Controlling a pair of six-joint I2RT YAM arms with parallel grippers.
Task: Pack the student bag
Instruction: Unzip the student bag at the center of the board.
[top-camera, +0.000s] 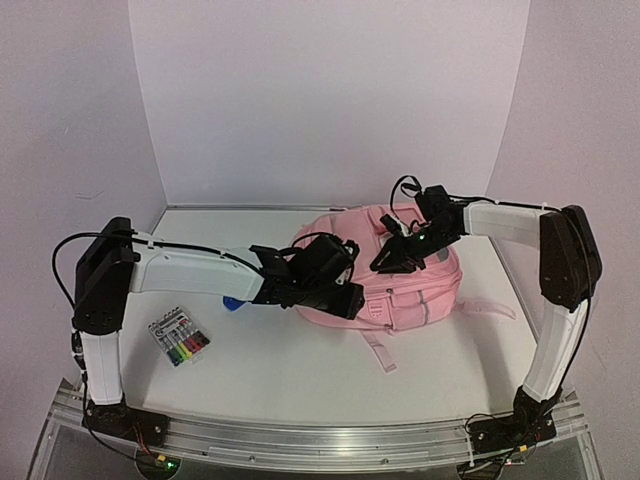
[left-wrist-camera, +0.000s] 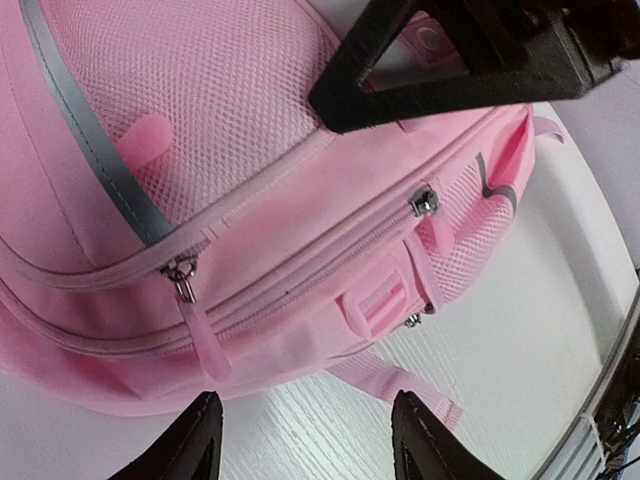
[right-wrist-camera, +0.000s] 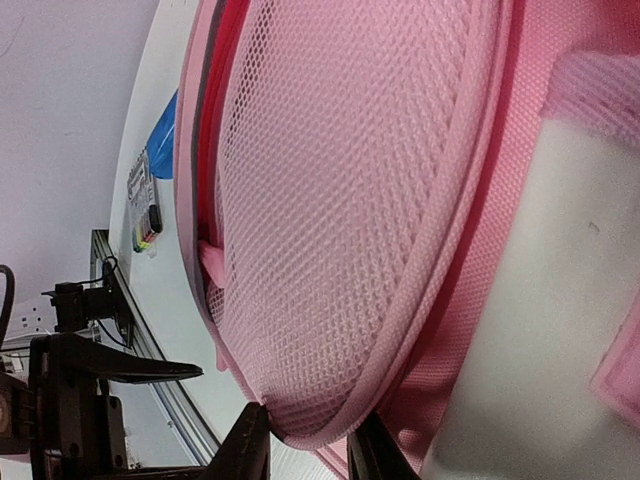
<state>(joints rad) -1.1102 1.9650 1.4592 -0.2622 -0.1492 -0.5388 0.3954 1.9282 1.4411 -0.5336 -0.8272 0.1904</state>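
Note:
The student bag (top-camera: 425, 290), a soft pink backpack, lies flat in the middle of the table. My left gripper (top-camera: 338, 290) is at its left front edge. In the left wrist view this gripper (left-wrist-camera: 312, 442) is open over bare table, just short of the bag (left-wrist-camera: 250, 230), its zip pulls and a strap. My right gripper (top-camera: 398, 258) is on top of the bag. In the right wrist view its fingers (right-wrist-camera: 252, 442) pinch the rolled rim of the bag's pink mesh pocket (right-wrist-camera: 340, 220).
A clear pack of coloured markers (top-camera: 180, 338) lies at the front left of the table. A small blue item (top-camera: 232, 304) shows under the left arm, beside the bag. A pink strap (top-camera: 380, 352) trails toward the near edge. White walls enclose the table.

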